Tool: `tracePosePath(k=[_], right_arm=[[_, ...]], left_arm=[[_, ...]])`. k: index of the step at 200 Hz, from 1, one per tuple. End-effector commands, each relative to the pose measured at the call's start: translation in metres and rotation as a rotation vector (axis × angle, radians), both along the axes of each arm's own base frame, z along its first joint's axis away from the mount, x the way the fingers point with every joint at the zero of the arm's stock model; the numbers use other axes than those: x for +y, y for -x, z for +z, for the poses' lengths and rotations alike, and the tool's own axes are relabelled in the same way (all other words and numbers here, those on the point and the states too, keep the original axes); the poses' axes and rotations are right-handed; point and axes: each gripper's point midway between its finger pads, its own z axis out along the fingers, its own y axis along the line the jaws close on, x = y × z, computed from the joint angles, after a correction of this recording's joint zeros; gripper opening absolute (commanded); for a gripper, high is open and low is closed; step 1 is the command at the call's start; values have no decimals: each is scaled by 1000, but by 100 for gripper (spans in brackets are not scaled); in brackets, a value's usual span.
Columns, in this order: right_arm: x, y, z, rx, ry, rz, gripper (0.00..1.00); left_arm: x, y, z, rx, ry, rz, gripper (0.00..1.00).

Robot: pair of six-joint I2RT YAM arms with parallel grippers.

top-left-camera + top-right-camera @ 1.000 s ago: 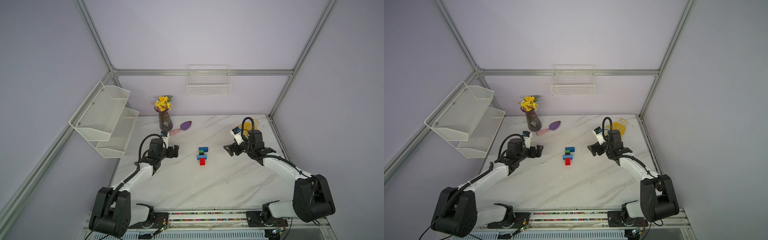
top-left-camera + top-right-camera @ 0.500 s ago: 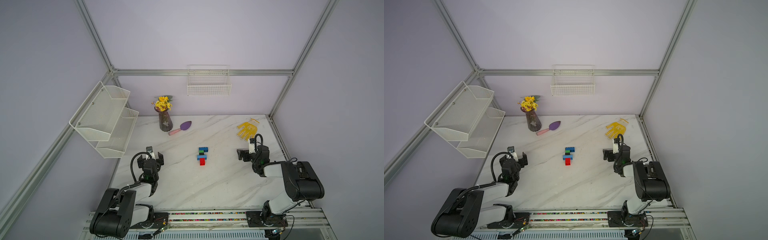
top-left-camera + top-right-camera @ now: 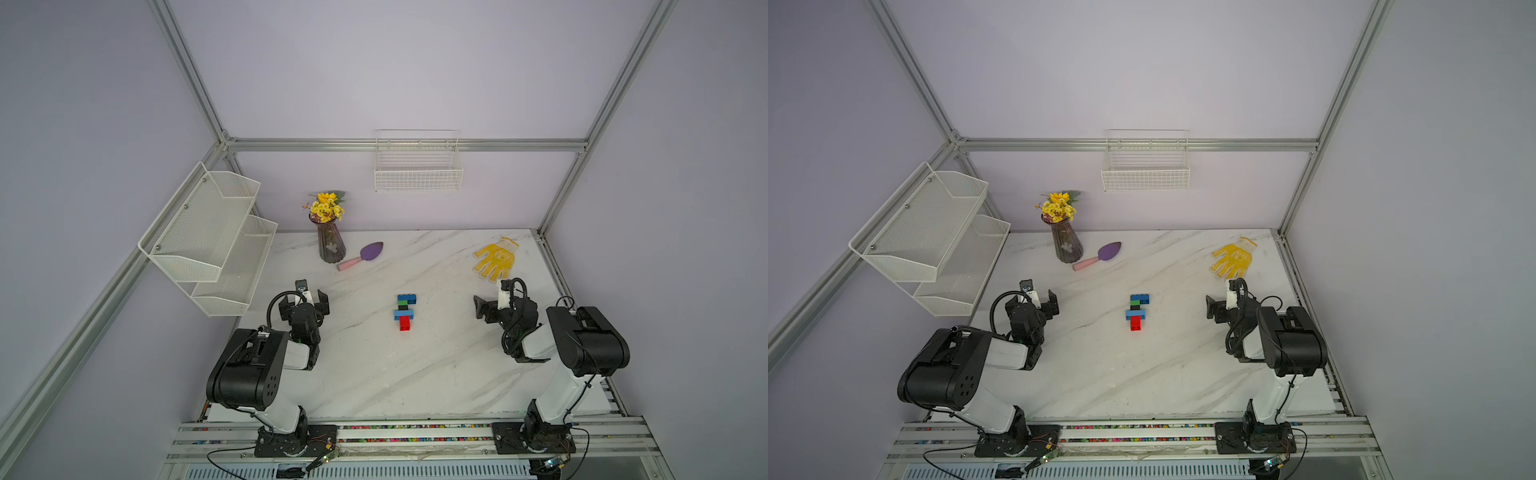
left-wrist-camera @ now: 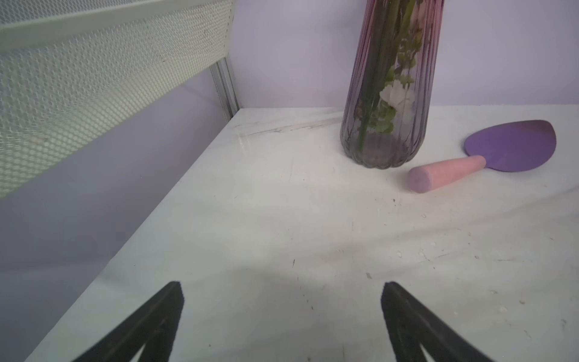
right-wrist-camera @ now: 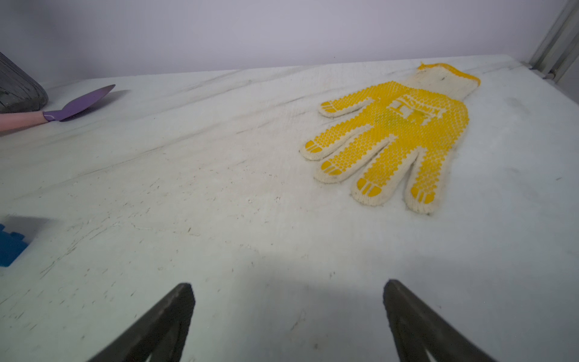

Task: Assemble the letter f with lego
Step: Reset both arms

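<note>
From where I stood, the letter f (image 3: 405, 312) lay flat in the middle of the marble-veined tabletop (image 3: 374, 374), well apart from both arms. It was a short line of glossy, studded plastic. The red brick (image 3: 404, 324) formed the foot nearest the robot, and the light blue brick (image 3: 404, 314) crossed just beyond it. Small green and black squares sat between that bar and the dark blue brick (image 3: 407, 297) at the far end. Both blue pieces jutted sideways as the letter's bars. To my eye the build looked finished and pressed together.

That would explain the arms' posture: each was folded close to its own base, I judged so as not to knock the model. The left hand (image 4: 282, 286) hovered low over bare tabletop with its dark, wedge-shaped fingers spread wide and nothing between them. It faced a ribbed, smoky glass vase (image 4: 388, 94) and a trowel (image 4: 488, 156) with a purple blade and a matte pink handle. The right hand (image 5: 286, 283) was equally wide open and empty. It pointed towards a knitted glove (image 5: 394, 138) dotted with yellow rubber grips, lying limp and flat. Only a blue studded corner of the model edged into the right wrist view.

A white mesh shelf (image 3: 208, 232) hung on the side wall.
</note>
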Motion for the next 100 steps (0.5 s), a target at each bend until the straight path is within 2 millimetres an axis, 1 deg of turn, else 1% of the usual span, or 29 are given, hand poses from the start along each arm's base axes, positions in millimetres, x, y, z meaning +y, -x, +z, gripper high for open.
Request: tracePosePath(k=[1, 85, 100], right_arm=[[-1, -8, 18, -62, -6, 2, 97], [0, -9, 17, -51, -16, 1, 97], [-5, -10, 17, -51, -19, -26, 97]], left_arm=[[2, -3, 9, -27, 10, -2, 100], [1, -3, 9, -26, 12, -3, 100], [1, -3, 9, -28, 12, -4, 100]])
